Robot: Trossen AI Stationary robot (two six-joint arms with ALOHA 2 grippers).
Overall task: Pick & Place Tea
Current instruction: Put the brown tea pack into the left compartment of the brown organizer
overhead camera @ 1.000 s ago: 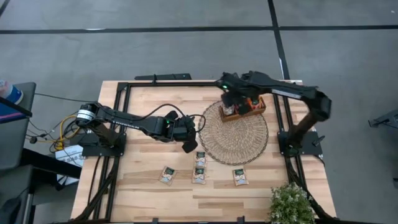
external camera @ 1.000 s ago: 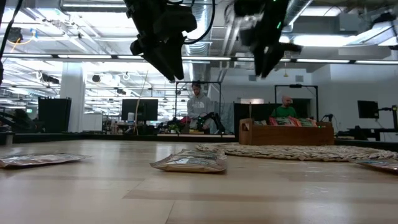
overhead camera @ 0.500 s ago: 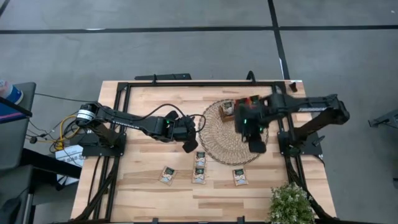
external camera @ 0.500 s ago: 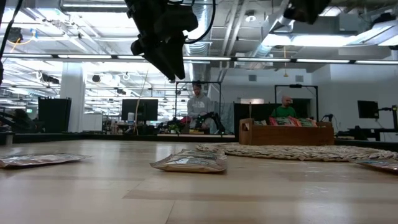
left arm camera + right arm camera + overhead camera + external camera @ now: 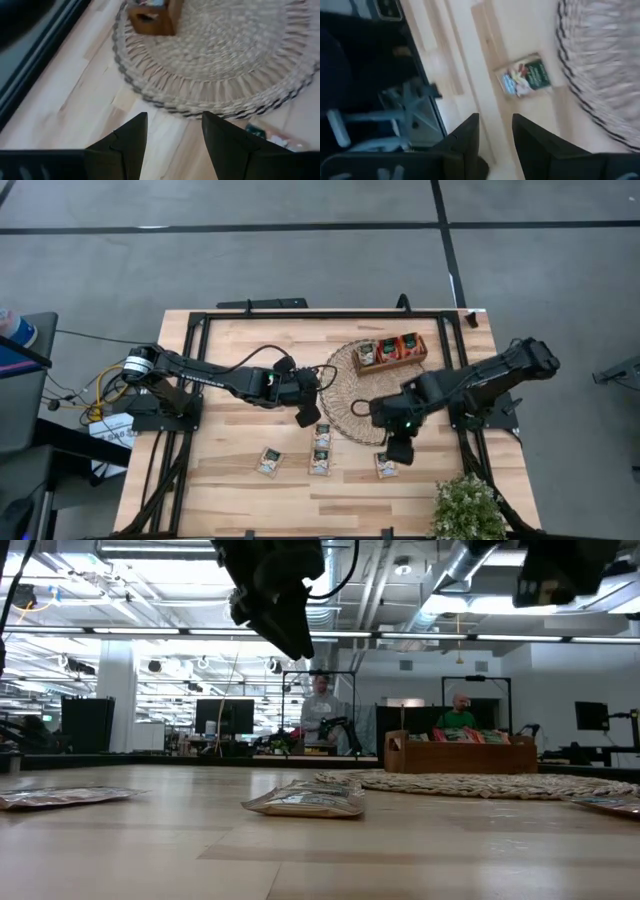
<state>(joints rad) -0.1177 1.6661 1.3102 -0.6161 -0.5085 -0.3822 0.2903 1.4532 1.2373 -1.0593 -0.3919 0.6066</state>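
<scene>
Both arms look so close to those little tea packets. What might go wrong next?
The right gripper hangs part open high above a flat tea packet lying near the wicker mat; flat packets may slip from a pinch. The left gripper, also part open and empty, hovers at the mat's edge near another packet, so it might snag the weave.

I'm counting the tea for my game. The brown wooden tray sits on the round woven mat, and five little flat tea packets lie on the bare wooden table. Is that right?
Not quite. The brown wooden tray does sit on the round woven mat, but the high view shows four little flat tea packets on the bare wooden table, not five: one at the mat's edge and three in a row nearer the front.
</scene>
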